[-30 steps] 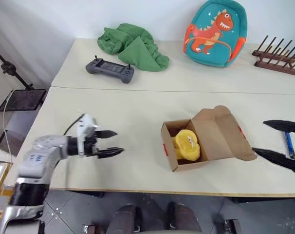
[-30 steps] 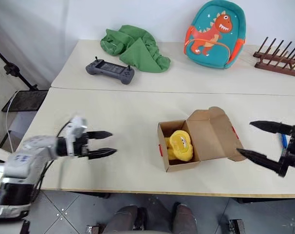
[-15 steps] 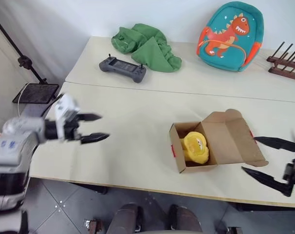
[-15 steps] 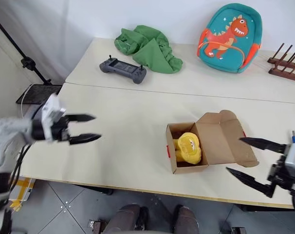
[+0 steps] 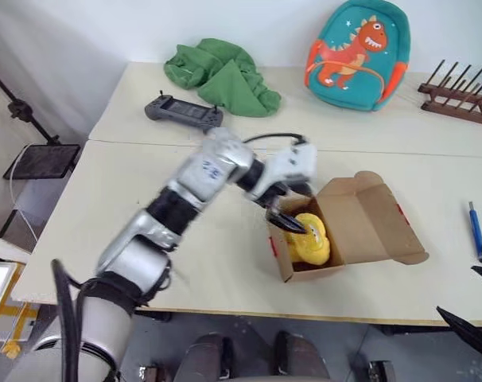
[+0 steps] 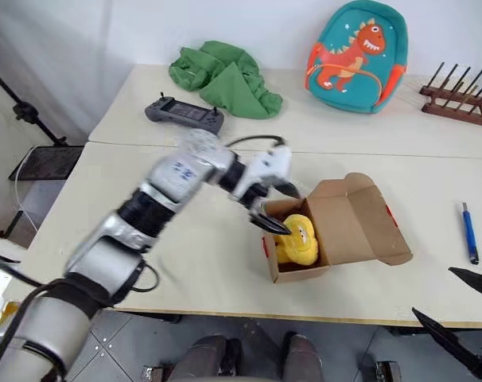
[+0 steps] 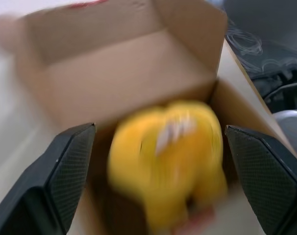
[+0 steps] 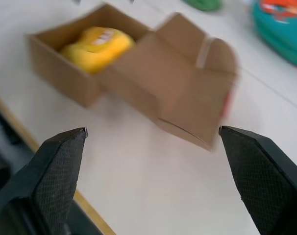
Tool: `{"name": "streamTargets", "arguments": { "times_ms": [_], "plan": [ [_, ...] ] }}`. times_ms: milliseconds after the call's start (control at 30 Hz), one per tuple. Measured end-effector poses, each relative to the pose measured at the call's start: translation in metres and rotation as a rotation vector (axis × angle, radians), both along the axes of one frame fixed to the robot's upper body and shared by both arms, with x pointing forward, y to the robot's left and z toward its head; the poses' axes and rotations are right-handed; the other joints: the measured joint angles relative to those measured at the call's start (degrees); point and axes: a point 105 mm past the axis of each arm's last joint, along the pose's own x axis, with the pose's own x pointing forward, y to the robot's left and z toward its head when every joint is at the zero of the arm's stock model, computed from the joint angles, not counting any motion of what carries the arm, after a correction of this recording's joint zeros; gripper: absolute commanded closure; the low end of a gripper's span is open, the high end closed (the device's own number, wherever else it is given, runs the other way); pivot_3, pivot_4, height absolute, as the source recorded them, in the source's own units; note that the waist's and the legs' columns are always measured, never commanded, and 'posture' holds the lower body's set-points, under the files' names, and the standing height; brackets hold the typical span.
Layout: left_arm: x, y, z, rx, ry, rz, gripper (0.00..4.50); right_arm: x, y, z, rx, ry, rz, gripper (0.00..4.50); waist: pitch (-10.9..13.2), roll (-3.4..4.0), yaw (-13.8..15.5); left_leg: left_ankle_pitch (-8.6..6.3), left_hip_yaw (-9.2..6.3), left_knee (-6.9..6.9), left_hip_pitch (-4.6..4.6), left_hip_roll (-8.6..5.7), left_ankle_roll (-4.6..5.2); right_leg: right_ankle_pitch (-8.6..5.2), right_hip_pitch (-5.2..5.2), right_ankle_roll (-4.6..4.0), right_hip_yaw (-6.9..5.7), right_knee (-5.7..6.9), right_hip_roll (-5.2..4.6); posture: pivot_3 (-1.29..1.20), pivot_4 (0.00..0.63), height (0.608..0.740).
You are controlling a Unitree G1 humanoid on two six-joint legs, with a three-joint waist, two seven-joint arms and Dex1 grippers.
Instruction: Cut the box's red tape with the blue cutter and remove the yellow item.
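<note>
- Near the table's front edge, head views: the box (image 5: 340, 227) lies with its lid open, the yellow item (image 5: 309, 239) inside. The left gripper (image 6: 274, 208) hangs spread-fingered at the box's left rim, grasping nothing. The blue cutter (image 5: 476, 231) lies far right.
- Left wrist view: fingers (image 7: 65, 171) straddle the yellow item, apart from it.
- Right wrist view: right gripper (image 8: 153, 166) spread wide, empty, facing the box.

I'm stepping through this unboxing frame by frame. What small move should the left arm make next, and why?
Probably lower the open left gripper around the yellow item and close. The box lies open, and the fingers flank the item without gripping it yet.
</note>
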Motion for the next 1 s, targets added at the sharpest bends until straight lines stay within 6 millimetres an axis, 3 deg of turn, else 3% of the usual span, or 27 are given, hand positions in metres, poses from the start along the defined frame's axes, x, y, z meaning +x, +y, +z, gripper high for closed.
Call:
{"name": "streamTargets", "arguments": {
  "times_ms": [200,433,733,900,1000],
  "plan": [
    [0.012,-0.004,-0.019,0.142,-0.128,-0.019,0.02,-0.001,0.009,0.004,0.020,-0.019,-0.027,0.00,0.00,0.03,-0.60,-0.06,0.02,-0.01,0.06,0.17,-0.12,-0.18,-0.13,-0.33,0.34,0.02,0.00,0.00,0.150,0.740],
    [0.016,0.003,-0.006,0.167,-0.203,-0.047,0.02,0.000,0.014,0.010,0.052,-0.039,-0.052,0.00,-0.01,0.05,-0.65,-0.18,0.04,-0.01,-0.03,0.21,-0.07,-0.19,-0.30,-0.36,0.46,0.04,-0.37,0.00,0.150,0.740],
    [0.012,0.017,0.000,0.230,-0.238,-0.086,0.02,0.002,0.017,0.006,0.068,-0.033,-0.047,0.00,-0.02,0.07,-0.09,-0.18,0.10,0.00,-0.07,0.20,-0.01,-0.20,-0.32,-0.36,0.46,0.16,-0.01,0.00,0.150,0.740],
    [0.013,0.011,-0.018,0.250,-0.210,-0.092,0.02,0.002,0.018,0.005,0.069,-0.033,-0.040,0.00,-0.01,0.05,0.58,-0.19,0.10,0.06,-0.07,0.20,0.04,-0.20,-0.32,-0.36,0.46,0.14,-0.02,0.00,0.150,0.740],
    [0.016,0.004,-0.025,0.247,-0.233,-0.083,0.62,0.003,0.018,0.005,0.065,-0.030,-0.035,0.00,0.00,0.03,0.54,-0.21,0.13,0.07,-0.06,0.20,0.09,-0.20,-0.31,-0.36,0.49,0.11,-0.02,0.00,0.150,0.740]
  ]
}}
